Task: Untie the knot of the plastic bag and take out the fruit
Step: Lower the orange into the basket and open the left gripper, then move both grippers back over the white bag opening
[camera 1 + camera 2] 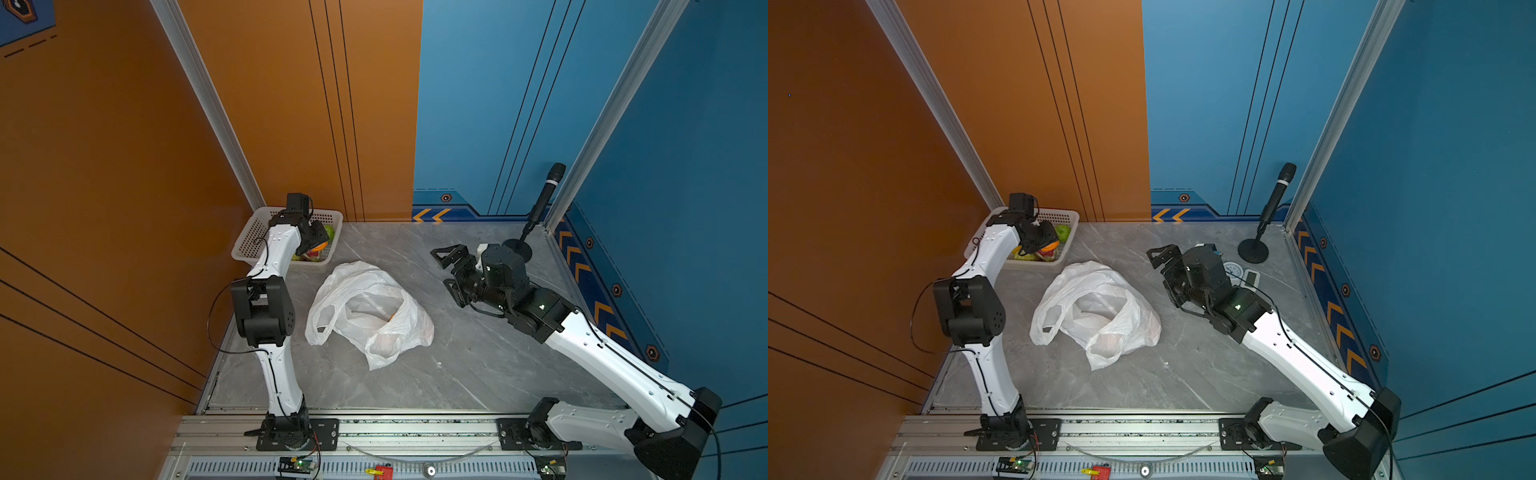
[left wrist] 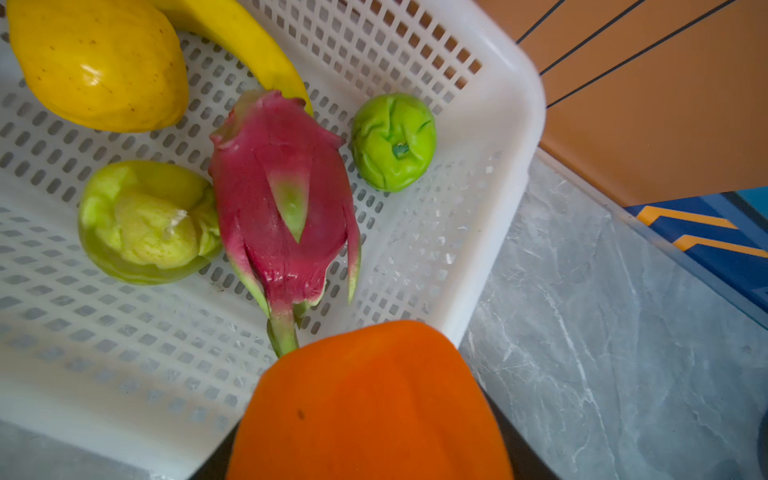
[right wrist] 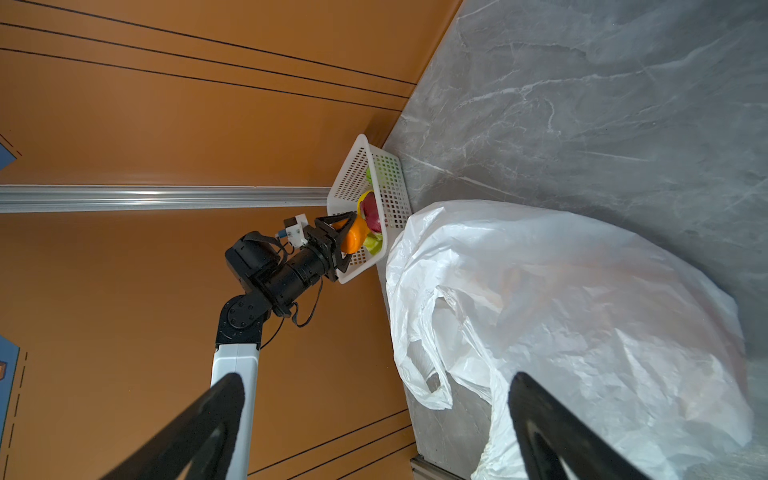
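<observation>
The left gripper (image 3: 348, 241) was clamped on an orange fruit (image 2: 370, 407), one finger on each side of it, and hung above the white mesh basket (image 2: 511, 137). From its wrist camera the orange sat over the basket's corner rim rather than over the middle, partly above the grey table (image 1: 457, 374). By my reading the release depended on that: the free floor of the basket lay further inward from the orange, so a drop from here could clip the rim and roll off.

Inside the basket, a pink-red dragon fruit (image 2: 282, 199) lay nearest the orange, its long axis running from that corner toward the basket's middle, stem end closest. Beside it were a yellow-green fruit (image 2: 149, 224) and a round green fruit (image 2: 394, 141); further in lay a yellow fruit (image 2: 95, 62) touching a banana (image 2: 249, 37).

The plastic bag (image 1: 365, 311) lay slumped just beside the basket, mouth gaping and handle loops loose; no tied knot could be seen. An orange tint showing through suggested fruit remained inside. The right gripper (image 1: 441, 268) hovered on the far side of the bag from the basket, jaws wide apart and holding nothing, so it was the nearer arm for the bag
</observation>
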Robot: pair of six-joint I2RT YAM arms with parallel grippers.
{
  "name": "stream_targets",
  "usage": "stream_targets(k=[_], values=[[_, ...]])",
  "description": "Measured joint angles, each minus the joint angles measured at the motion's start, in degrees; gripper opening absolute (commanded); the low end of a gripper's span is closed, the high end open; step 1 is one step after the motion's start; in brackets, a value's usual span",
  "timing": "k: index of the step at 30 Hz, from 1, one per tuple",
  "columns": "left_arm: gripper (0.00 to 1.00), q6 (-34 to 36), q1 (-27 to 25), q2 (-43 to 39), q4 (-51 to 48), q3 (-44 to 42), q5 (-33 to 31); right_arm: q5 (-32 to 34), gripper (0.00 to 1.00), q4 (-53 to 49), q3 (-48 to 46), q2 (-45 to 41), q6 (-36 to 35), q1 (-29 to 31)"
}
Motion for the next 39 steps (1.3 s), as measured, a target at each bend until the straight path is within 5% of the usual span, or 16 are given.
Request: stream_targets(k=[9, 15, 19, 32, 39], values=[[0.50, -0.94, 1.40, 5.53, -1.53, 1.57, 1.90, 0.17, 1.00, -2.14, 0.07, 0.52, -0.13, 0.00], [0.76, -1.46, 2.36, 7.28, -1.95, 2.21, 4.46, 0.20, 1.00, -3.37, 0.92, 1.16, -0.15, 0.26], [0.81, -1.70, 2.38, 7.26, -1.95, 2.21, 4.50, 0.20, 1.00, -4.26, 2.40, 1.84, -0.17, 0.66], [0.83, -1.75, 2.38, -3.10, -3.13, 1.22, 1.51, 0.63, 1.00, -4.28, 4.72, 2.54, -2.12, 2.03], [0.71, -2.16, 1.81, -16.83, -3.15, -4.70, 1.07, 0.63, 0.92, -4.74, 8.07, 4.55, -4.66, 4.44]])
